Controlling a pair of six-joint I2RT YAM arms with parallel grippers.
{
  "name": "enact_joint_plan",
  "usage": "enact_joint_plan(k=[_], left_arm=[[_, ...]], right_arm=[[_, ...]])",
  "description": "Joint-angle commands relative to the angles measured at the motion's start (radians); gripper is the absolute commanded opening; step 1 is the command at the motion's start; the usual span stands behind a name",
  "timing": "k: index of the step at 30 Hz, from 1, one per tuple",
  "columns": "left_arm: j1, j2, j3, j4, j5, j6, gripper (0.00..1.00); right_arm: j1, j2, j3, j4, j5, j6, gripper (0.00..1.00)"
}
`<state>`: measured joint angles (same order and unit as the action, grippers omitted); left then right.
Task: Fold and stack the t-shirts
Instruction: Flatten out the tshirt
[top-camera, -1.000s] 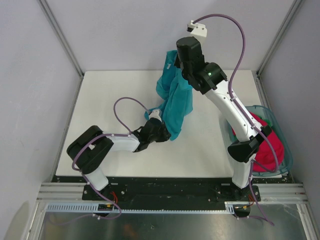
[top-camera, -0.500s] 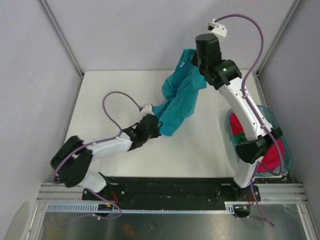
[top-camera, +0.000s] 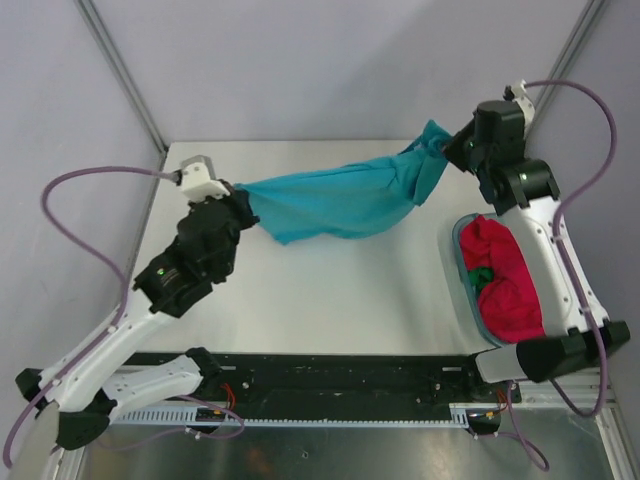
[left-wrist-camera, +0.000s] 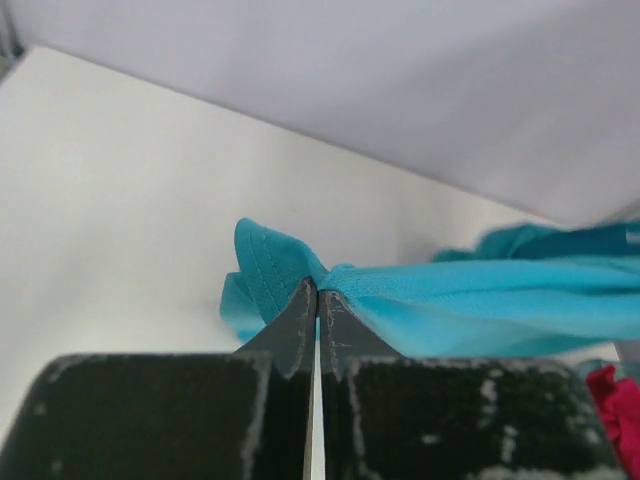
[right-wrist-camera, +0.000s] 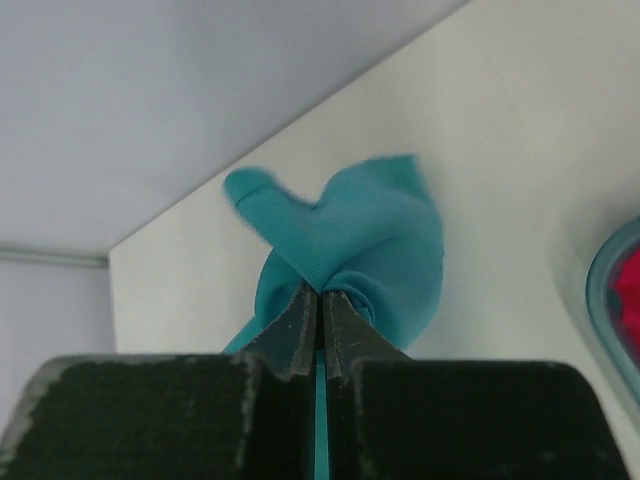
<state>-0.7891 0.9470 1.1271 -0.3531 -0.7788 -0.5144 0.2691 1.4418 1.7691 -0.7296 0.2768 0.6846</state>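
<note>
Teal-blue t-shirt (top-camera: 340, 200) stretched between my arms | left gripper (left-wrist-camera: 318, 300) pinching one end | right gripper (right-wrist-camera: 320, 298) pinching the other | magenta-red t-shirt (top-camera: 510, 285) in basket (top-camera: 458, 262)

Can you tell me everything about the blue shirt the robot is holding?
The blue shirt is soft, plain teal cloth, all wrinkly and not folded yet. It is stretched sideways like a hammock over the white table. The left tool is shut on one end, where a stitched hem pokes out. The right tool is shut on the other end, where the cloth is twisted into a bunch. The middle sags lower; I cannot tell if it brushes the table.
</note>
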Motion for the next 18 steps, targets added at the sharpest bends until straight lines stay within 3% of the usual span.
enact_joint_plan(k=[1, 5, 8, 14, 18], left_arm=[[0.017, -0.026, 0.074, -0.085, -0.148, 0.085, 0.00], [0.153, 0.074, 0.189, -0.077, -0.044, 0.084, 0.00], [0.295, 0.219, 0.345, -0.062, 0.089, 0.079, 0.00], [0.505, 0.563, 0.816, -0.057, 0.328, 0.109, 0.00], [0.575, 0.682, 1.107, -0.058, 0.420, 0.122, 0.00]], right_arm=[[-0.017, -0.163, -0.133, 0.110, -0.117, 0.103, 0.00], [-0.025, -0.171, -0.216, 0.291, -0.153, 0.135, 0.00], [-0.027, -0.070, -0.180, 0.422, -0.183, 0.145, 0.00], [-0.034, 0.222, 0.144, 0.547, -0.238, 0.177, 0.00], [-0.031, 0.342, 0.417, 0.538, -0.231, 0.175, 0.00]])
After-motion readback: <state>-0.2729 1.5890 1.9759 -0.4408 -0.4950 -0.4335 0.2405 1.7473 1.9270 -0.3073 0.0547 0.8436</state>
